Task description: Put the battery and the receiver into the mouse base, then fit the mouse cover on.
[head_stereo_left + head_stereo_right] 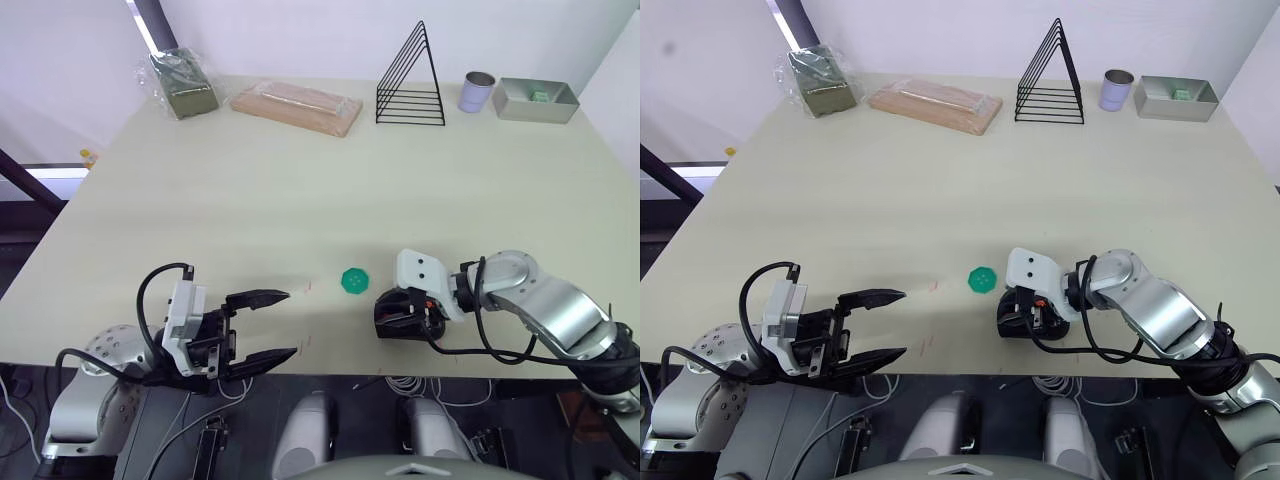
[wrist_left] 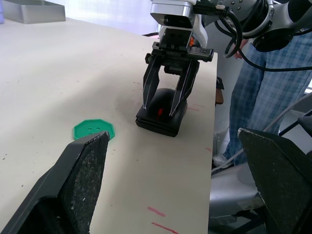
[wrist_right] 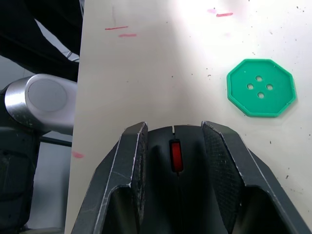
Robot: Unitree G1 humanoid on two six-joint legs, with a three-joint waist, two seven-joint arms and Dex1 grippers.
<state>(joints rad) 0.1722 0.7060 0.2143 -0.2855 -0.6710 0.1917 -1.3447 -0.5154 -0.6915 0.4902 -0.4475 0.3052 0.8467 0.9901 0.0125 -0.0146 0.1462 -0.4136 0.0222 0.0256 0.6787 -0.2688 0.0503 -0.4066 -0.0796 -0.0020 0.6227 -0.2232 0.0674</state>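
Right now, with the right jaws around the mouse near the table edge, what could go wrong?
1. The mouse sits close to the near edge of the table; a push or slip by the right gripper could send it off.
2. The jaws stand on both sides of the mouse around its red scroll wheel; an uneven squeeze may tilt or twist it.
3. The green octagonal disc lies close by and could be knocked.
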